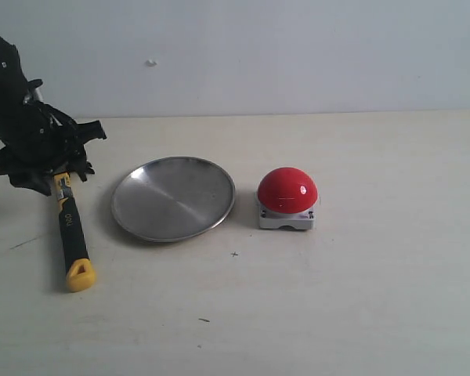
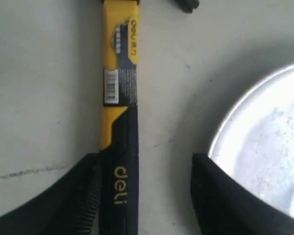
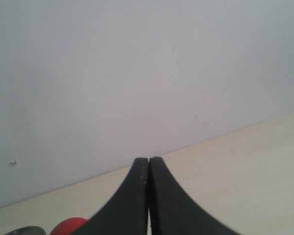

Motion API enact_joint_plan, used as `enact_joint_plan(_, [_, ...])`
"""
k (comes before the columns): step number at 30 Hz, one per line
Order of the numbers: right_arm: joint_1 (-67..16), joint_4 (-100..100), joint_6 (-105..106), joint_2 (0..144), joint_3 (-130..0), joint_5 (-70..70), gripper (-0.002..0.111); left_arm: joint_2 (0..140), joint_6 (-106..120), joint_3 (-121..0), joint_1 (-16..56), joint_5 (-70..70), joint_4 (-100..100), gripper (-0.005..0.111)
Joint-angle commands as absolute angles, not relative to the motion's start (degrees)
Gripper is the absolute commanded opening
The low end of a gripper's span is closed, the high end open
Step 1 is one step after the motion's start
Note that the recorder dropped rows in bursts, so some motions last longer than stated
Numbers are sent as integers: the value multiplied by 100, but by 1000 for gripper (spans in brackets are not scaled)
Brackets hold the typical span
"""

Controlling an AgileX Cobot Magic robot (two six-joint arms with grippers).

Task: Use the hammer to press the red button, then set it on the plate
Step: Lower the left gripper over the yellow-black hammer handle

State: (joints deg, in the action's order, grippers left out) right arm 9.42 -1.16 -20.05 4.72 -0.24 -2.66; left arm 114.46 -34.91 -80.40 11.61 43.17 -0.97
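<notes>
Left wrist view puts the hammer (image 2: 120, 122) right between the spread fingers (image 2: 63, 196) of the left gripper (image 2: 144, 164). Its handle runs lengthwise away from the wrist and crosses the gap squarely, so closing lower down should pinch the black grip from both sides. In the image the handle shows close beside one finger, with a clear gap to the other, and I cannot tell whether it touches the nearer one. The jaws are open and hold nothing, and I cannot tell how high they stand above the table.

In the exterior view the hammer (image 1: 70, 231) lies flat on the table to the left of the plate (image 1: 172, 205), near it but not touching. Its long axis runs roughly front to back, with the yellow butt toward the camera and the head hidden under the left gripper (image 1: 53, 176). The red button (image 1: 287, 188) stands just beside the plate on its other side.

The right gripper (image 3: 148, 196) has its fingers pressed together on nothing and faces the wall, so the left arm is plainly the nearer. The handle is black with yellow flashes, a barcode label and yellow lettering
</notes>
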Motion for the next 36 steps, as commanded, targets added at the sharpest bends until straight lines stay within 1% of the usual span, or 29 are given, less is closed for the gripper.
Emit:
enact_joint_plan(1, [933,-178,-2004,444,0,-274,0,11457,-3507,-8084,1150,4024,163,54])
enact_joint_plan(36, [933,-178,-2004,444,0,-274,0,11457,-3448,-8084,1150,3989,30,54])
